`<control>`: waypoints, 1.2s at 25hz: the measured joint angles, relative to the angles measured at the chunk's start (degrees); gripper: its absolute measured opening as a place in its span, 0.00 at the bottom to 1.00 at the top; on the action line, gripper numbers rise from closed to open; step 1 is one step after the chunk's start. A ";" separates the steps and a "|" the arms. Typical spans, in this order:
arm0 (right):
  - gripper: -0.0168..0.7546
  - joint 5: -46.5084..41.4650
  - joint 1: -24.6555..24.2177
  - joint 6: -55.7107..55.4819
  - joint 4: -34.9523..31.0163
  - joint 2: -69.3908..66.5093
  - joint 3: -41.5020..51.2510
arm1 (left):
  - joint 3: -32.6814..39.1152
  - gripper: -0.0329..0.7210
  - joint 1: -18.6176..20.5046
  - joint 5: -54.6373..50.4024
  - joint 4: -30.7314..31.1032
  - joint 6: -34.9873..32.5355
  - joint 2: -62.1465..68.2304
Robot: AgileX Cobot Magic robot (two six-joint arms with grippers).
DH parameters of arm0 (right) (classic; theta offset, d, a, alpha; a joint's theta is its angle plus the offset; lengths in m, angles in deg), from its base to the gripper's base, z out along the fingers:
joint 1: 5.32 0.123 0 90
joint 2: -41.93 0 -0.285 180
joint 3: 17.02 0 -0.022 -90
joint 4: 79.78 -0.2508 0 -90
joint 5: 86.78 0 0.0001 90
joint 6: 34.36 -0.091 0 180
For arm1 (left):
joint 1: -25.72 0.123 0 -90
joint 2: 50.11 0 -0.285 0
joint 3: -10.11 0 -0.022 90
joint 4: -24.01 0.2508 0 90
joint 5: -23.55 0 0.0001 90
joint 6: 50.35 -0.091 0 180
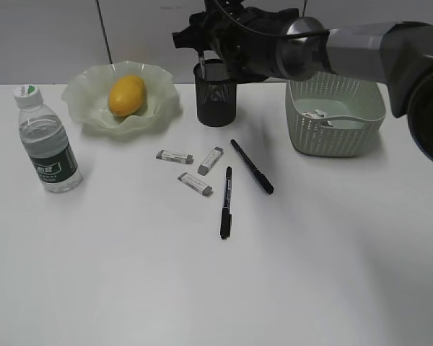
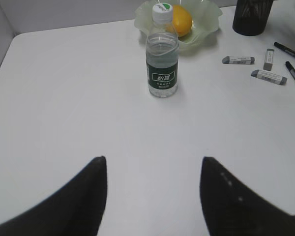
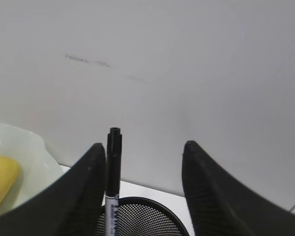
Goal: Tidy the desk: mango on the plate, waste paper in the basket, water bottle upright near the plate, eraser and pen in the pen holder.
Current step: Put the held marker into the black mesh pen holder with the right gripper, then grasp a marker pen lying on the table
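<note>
My right gripper (image 3: 142, 145) hangs open over the black mesh pen holder (image 1: 216, 97). A pen (image 3: 113, 162) stands in the holder and leans against the left finger. Two more pens (image 1: 251, 166) (image 1: 226, 202) and three erasers (image 1: 175, 156) (image 1: 211, 161) (image 1: 195, 183) lie on the desk (image 1: 202, 288). The mango (image 1: 126, 95) rests in the wavy green plate (image 1: 83, 101). The water bottle (image 1: 49, 144) stands upright left of the plate. Waste paper (image 1: 321, 115) lies in the basket (image 1: 335, 137). My left gripper (image 2: 152, 158) is open and empty, well above the desk in front of the bottle (image 2: 162, 59).
The right arm (image 1: 346, 47) reaches in from the right, above the basket, in front of the white back wall. The erasers and loose pens lie in a cluster in front of the pen holder.
</note>
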 joint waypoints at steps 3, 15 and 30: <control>0.57 0.00 0.07 0.00 0.00 0.14 0.00 | 0.00 0.65 0.00 0.00 0.00 0.00 0.00; 0.57 1.52 2.13 6.23 -11.87 9.01 -0.03 | 0.00 0.65 0.00 0.00 0.00 0.00 0.00; 0.57 -35.47 3.54 83.02 -72.06 17.85 -0.07 | 0.00 0.65 0.00 0.00 0.00 0.00 0.00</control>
